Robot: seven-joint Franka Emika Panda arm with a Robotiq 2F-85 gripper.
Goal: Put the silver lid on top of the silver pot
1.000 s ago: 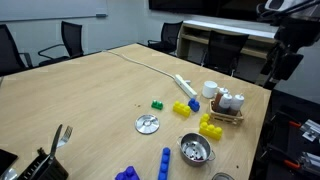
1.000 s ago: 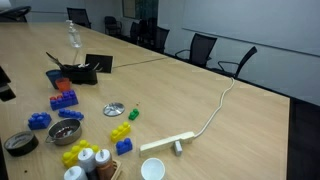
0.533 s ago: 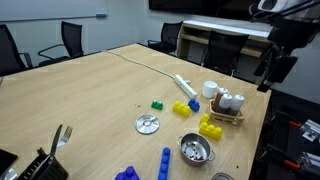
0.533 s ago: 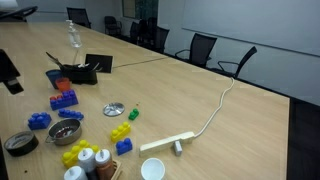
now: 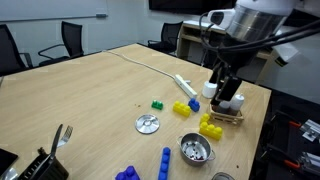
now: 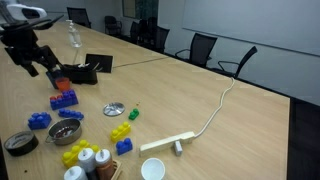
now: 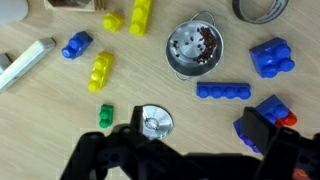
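Note:
The silver lid lies flat on the wooden table, small knob up; it also shows in the other exterior view and in the wrist view. The silver pot stands apart from it near the table edge, uncovered, with something dark inside; it also shows in an exterior view. My gripper hangs high above the table, over the area of the blocks and pot, open and empty. In the wrist view its dark fingers spread wide at the bottom edge.
Blue blocks, yellow blocks and a green block lie scattered around. A white power strip with its cable, a wooden caddy of white bottles, a black utensil container and office chairs are nearby.
The arm has swung in from the edge of the scene to above the table, and the gripper now hangs over the blocks and pot. The objects on the table have not moved.

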